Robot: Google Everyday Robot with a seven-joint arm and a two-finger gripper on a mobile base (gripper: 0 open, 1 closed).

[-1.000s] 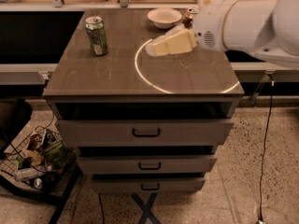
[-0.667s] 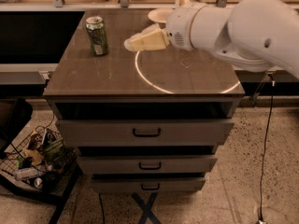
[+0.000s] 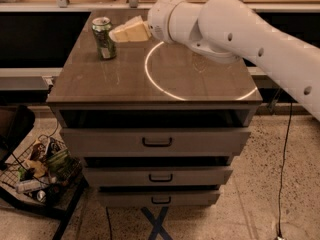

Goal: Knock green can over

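Observation:
The green can (image 3: pixel 103 38) stands upright near the far left corner of the brown cabinet top (image 3: pixel 110 79). It has a green label and a silver top. My gripper (image 3: pixel 117 34) reaches in from the right at the end of the white arm (image 3: pixel 235 31). Its pale tip points left and sits just right of the can, at about the height of the can's upper half. I cannot tell whether it touches the can.
The cabinet has three drawers with dark handles (image 3: pixel 157 142). A wire basket of clutter (image 3: pixel 40 171) sits on the floor at the lower left. A dark cable (image 3: pixel 283 154) hangs at the right. A shelf edge (image 3: pixel 60 6) runs behind the cabinet.
The arm has swept left across the cabinet top, bringing the gripper from the right middle to just beside the can. The can stands upright in the same place.

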